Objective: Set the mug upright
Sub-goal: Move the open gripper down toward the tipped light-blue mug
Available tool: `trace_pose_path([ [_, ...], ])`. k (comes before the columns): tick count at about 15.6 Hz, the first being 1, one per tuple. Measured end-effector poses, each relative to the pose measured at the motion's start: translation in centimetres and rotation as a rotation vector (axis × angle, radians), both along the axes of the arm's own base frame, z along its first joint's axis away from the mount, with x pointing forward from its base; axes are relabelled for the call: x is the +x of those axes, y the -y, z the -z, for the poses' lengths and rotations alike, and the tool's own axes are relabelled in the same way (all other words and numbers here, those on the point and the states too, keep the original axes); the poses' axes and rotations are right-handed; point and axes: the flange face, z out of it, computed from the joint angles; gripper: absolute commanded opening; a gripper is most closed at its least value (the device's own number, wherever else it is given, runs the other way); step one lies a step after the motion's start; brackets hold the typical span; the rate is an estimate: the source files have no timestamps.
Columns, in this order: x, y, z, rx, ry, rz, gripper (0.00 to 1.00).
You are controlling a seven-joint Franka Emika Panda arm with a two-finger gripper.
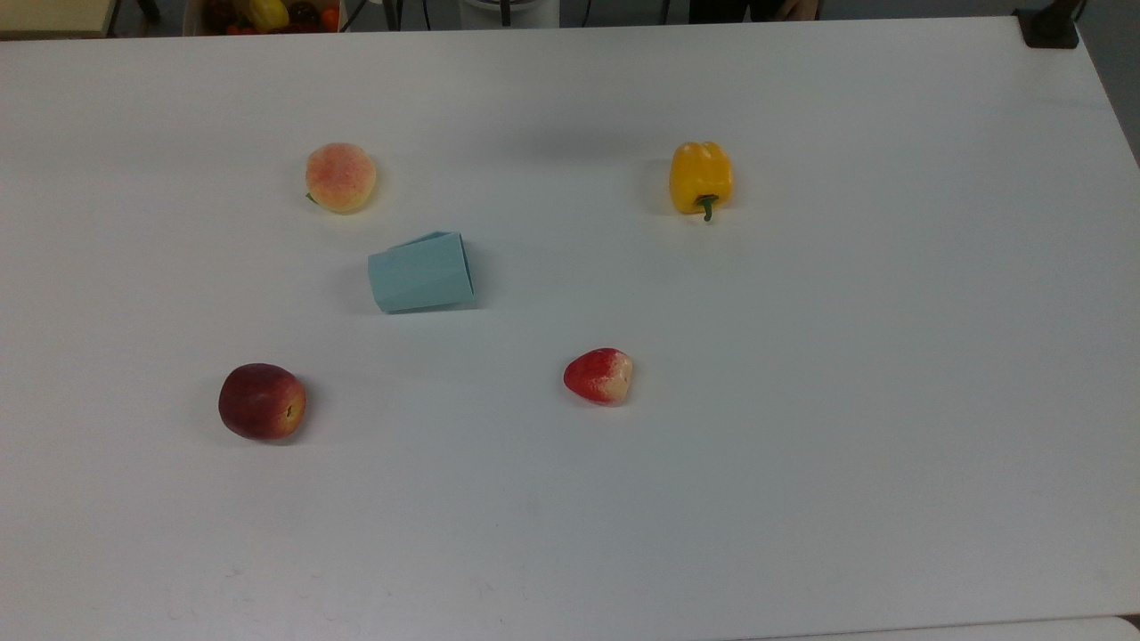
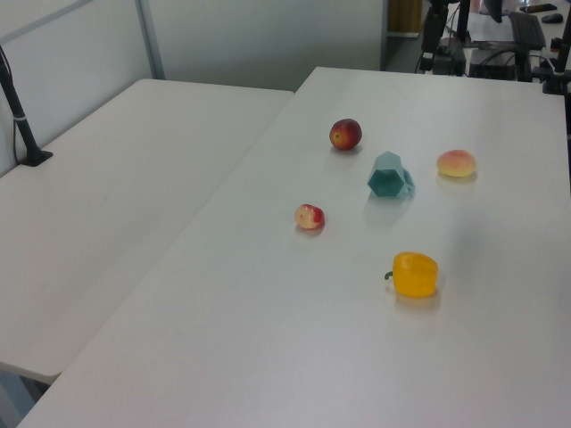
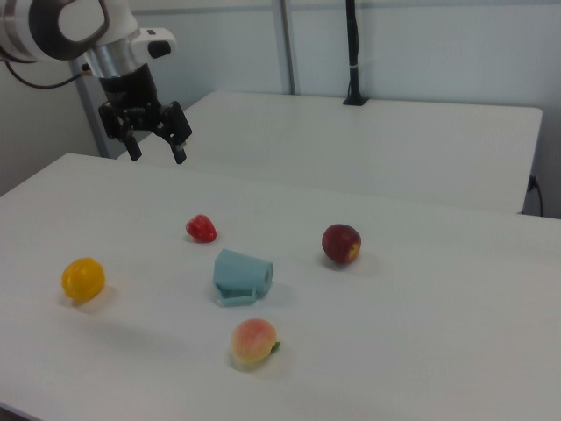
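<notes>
The mug [image 3: 242,274] lies on its side on the surface [image 3: 421,333], amid scattered fruit, while the gripper [image 3: 155,143] hangs high above, spread wide and empty, ready to descend.

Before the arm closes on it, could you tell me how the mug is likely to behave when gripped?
The mug lies on its side on the table; its flat facets probably keep it from rolling. It looks like stiff, light plastic, so it may slide if nudged. The open gripper hangs well above it.
</notes>
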Motion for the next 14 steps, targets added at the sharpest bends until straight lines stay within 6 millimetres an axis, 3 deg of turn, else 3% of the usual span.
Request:
trace_pose_path([
  [4, 0.7, -3.7, 2.5, -0.173, -0.009, 0.039, 1.00],
  [9, 3.1, -9.5, 9.6, -0.416, 0.018, 0.118, 1.00],
  [14, 5.1, -12.3, 15.8, -0.553, 0.054, 0.090, 1.00],
])
